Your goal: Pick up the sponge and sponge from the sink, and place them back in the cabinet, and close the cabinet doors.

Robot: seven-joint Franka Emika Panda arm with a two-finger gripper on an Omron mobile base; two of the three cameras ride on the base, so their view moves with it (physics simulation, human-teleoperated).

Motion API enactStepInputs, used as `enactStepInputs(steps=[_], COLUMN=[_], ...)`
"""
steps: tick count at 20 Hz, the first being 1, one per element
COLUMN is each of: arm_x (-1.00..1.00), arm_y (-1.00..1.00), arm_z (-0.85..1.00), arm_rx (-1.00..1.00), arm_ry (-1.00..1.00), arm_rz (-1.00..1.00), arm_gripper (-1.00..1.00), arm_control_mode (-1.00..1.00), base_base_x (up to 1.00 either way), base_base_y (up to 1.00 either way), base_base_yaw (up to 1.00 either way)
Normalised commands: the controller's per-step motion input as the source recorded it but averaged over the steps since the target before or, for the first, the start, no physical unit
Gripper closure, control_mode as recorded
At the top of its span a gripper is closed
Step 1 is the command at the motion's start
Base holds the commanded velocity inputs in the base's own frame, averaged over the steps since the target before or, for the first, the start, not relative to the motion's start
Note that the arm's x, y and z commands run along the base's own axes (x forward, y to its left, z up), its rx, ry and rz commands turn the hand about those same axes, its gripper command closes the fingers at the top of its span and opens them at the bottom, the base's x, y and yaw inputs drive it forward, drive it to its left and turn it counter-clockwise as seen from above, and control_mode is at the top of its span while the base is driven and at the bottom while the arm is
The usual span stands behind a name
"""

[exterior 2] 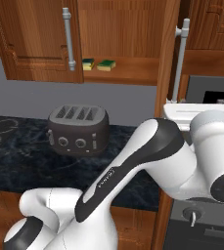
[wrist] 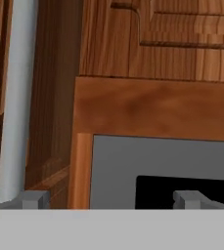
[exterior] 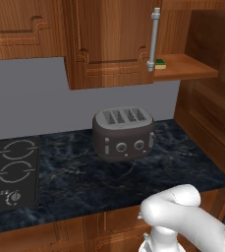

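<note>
Both sponges [exterior 2: 98, 64] sit on the cabinet shelf [exterior 2: 128, 73]; with your claw [wrist: 111, 199] released, press flat against the right door [exterior 2: 168, 63] beside its handle [exterior 2: 180, 58]; swing it shut steadily.

A dark marble counter [exterior: 133, 177] runs under a grey wall [exterior: 30, 93], bearing a grey toaster [exterior: 124, 133] beside a black hob [exterior: 11, 172]. Carved wooden panels [wrist: 182, 29] rise close ahead of the gripper.

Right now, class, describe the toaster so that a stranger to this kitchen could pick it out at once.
Find the dark marbled counter under the wooden wall cabinet. The toaster stands on it, right of the black hob. It is the dark grey rounded box with four top slots and round front knobs.
</note>
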Motion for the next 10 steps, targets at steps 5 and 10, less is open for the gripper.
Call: enactStepInputs(steps=[5,10], arm_x=[0.18,0.14], arm_y=[0.00,0.00], arm_z=[-0.01,0.00], arm_rx=[0.00,0.00], arm_ry=[0.00,0.00], arm_rz=[0.00,0.00], arm_gripper=[-1.00,-1.00], arm_control_mode=[-1.00,-1.00], base_base_x=[0.00,0.00], base_base_y=[0.00,0.00], base_base_yaw=[0.00,0.00])
